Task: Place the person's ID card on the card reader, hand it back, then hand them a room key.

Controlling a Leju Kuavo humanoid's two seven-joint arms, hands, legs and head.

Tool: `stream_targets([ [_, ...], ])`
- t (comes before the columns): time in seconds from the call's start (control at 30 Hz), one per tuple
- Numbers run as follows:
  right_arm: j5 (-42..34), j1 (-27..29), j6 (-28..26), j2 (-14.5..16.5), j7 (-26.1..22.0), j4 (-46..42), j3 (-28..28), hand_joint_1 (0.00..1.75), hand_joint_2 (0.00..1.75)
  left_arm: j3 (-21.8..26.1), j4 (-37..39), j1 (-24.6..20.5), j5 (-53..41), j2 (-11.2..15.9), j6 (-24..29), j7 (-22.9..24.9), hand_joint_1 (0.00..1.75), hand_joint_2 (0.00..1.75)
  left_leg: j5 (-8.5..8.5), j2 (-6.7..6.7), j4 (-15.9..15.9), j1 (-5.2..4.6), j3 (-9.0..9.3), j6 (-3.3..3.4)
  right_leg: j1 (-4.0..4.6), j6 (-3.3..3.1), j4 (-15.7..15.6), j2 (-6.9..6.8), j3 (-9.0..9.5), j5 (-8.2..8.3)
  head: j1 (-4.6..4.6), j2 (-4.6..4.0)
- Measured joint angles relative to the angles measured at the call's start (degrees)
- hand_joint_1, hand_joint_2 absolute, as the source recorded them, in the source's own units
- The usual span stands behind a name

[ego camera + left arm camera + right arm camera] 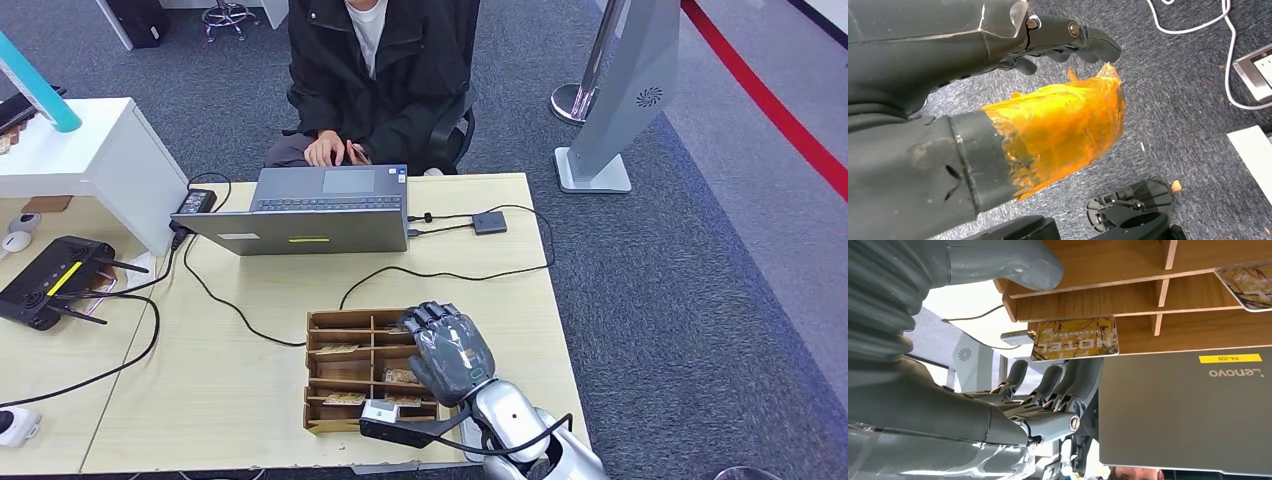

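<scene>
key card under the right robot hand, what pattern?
Key card: golden-brown leafy print with white HOTEL lettering; right wrist view.

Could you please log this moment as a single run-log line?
right hand: over wooden tray, at hotel card, grasp unclear | left hand: hanging over floor, empty | laptop: open, facing person

Worktop pale wood. Compartment tray brown wood. Room key card gold branch pattern, white "HOTEL". Laptop grey, yellow sticker. Left robot hand dark grey, orange-taped thumb. Carpet blue-grey.

Bare wooden tray, glossy printed card, matt grey laptop lid
</scene>
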Motion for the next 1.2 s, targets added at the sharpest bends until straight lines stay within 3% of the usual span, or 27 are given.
stream_targets([
  [1.03,0.15,-2.17,1.14,1.34,0.1,2.15,0.0,0.88,1.75,-1.19,-0.46,-0.51,-0.69,-0.04,-0.48,0.34,0.0,0.0,0.0,0.0,0.0,0.0,0.0,0.0,0.0,0.0,0.0,0.0,0.0,0.0,0.01,0.0],
  [1.13,0.28,-2.49,1.31,1.43,0.11,2.33,0.0,0.94,1.75,-1.35,-0.46,-0.61,-0.7,-0.04,-0.5,0.43,0.0,0.0,0.0,0.0,0.0,0.0,0.0,0.0,0.0,0.0,0.0,0.0,0.0,0.0,0.01,0.0],
  [1.2,0.35,-2.65,1.44,1.5,0.11,2.43,-0.01,1.14,1.75,-1.38,-0.46,-0.63,-0.7,-0.04,-0.51,0.43,0.0,0.0,0.0,0.0,0.0,0.0,0.0,0.0,0.0,0.0,0.0,0.0,0.0,0.0,0.01,0.0],
])
